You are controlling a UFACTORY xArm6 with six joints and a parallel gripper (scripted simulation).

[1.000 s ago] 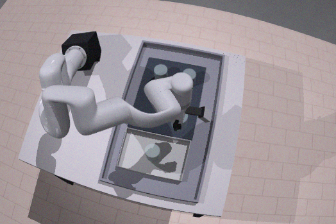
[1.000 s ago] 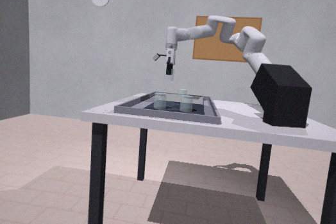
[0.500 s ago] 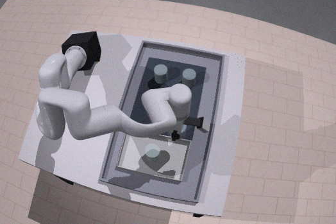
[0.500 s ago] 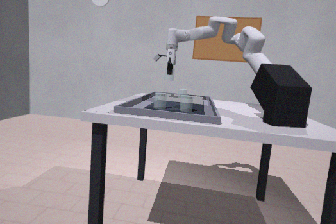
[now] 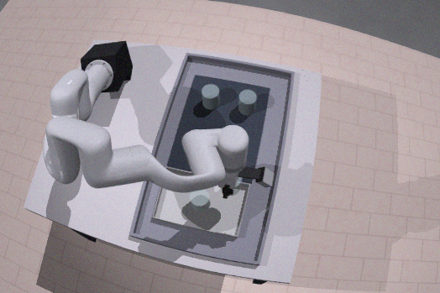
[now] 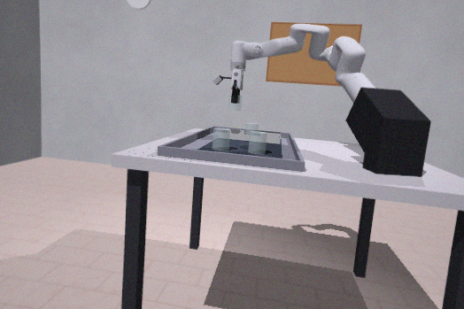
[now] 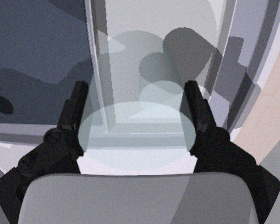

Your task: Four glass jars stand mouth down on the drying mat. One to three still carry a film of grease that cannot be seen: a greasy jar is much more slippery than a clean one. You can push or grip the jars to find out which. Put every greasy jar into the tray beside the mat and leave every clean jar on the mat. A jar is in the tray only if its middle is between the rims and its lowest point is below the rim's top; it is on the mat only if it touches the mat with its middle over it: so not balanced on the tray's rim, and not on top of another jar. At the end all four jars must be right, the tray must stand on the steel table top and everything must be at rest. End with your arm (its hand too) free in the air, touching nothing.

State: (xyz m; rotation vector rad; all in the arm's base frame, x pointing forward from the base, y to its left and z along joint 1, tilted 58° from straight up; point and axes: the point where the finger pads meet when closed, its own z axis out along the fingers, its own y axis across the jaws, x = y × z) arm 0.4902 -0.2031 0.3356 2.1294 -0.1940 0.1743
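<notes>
My gripper (image 5: 227, 189) (image 6: 235, 100) (image 7: 136, 95) is shut on a clear glass jar (image 6: 235, 106) (image 7: 137, 134), holding it upright high above the tray (image 5: 168, 211) (image 7: 141, 12), near the tray's mat-side rim. The arm partly hides it in the top view. One jar (image 5: 200, 200) (image 6: 251, 127) stands in the tray. Two jars stand on the dark mat (image 5: 180, 149) (image 6: 275, 150) (image 7: 36, 50): one jar (image 5: 210, 96) (image 6: 258, 142) nearer the robot's base, and another jar (image 5: 248, 102) (image 6: 221, 140) farther from it.
A grey raised rim (image 5: 243, 65) (image 6: 230, 160) runs around the mat and tray. The tray's low wall stands between the mat and the tray floor. The arm's black base (image 5: 122, 63) (image 6: 394, 137) stands on the table, outside the grey rim.
</notes>
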